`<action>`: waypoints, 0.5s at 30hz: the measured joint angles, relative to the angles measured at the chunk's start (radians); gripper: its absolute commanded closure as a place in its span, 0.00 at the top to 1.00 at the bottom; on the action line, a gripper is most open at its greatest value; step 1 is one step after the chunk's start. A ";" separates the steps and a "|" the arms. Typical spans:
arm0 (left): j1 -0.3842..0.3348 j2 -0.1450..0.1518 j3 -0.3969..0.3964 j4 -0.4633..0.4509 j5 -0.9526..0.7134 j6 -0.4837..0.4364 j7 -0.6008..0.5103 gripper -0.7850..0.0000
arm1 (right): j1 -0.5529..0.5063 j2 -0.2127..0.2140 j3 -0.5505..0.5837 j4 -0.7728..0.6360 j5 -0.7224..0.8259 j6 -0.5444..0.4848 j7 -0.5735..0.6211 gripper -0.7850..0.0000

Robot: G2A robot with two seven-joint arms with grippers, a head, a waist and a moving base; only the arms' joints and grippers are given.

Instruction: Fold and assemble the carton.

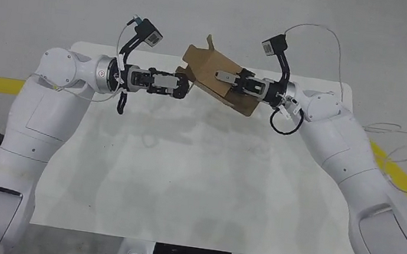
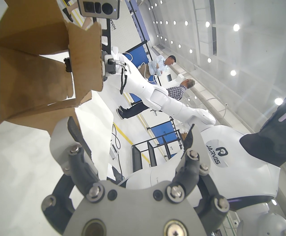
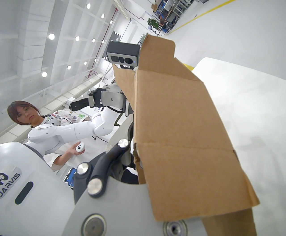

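**Stuff you just can't make out here**

In the right wrist view the brown cardboard carton (image 3: 178, 134) hides one side of the jaws on the right gripper (image 1: 227, 77) and runs out of frame. Left wrist view crops it on two sides. From above, can't tell whether the left gripper (image 1: 181, 88) actually touches it.

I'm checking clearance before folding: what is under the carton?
Under the carton lies the white table, near its far edge. The patch directly beneath is covered by the carton, so anything there cannot be seen.
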 measured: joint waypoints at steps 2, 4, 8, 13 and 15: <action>-0.010 0.002 -0.010 0.021 0.010 -0.009 0.006 1.00 | -0.008 0.005 0.010 -0.011 0.000 0.013 0.013 0.00; -0.020 0.004 -0.020 0.044 0.030 -0.024 0.012 1.00 | -0.015 0.014 0.022 -0.024 0.000 0.030 0.030 0.00; -0.038 0.010 -0.035 0.094 0.090 -0.059 0.025 1.00 | -0.030 0.034 0.048 -0.067 -0.004 0.057 0.057 0.00; -0.053 0.018 -0.039 0.159 0.208 -0.107 0.061 1.00 | -0.056 0.065 0.077 -0.159 -0.003 0.093 0.093 0.00; -0.056 0.021 -0.034 0.180 0.270 -0.125 0.079 1.00 | -0.066 0.076 0.087 -0.193 0.004 0.106 0.106 0.00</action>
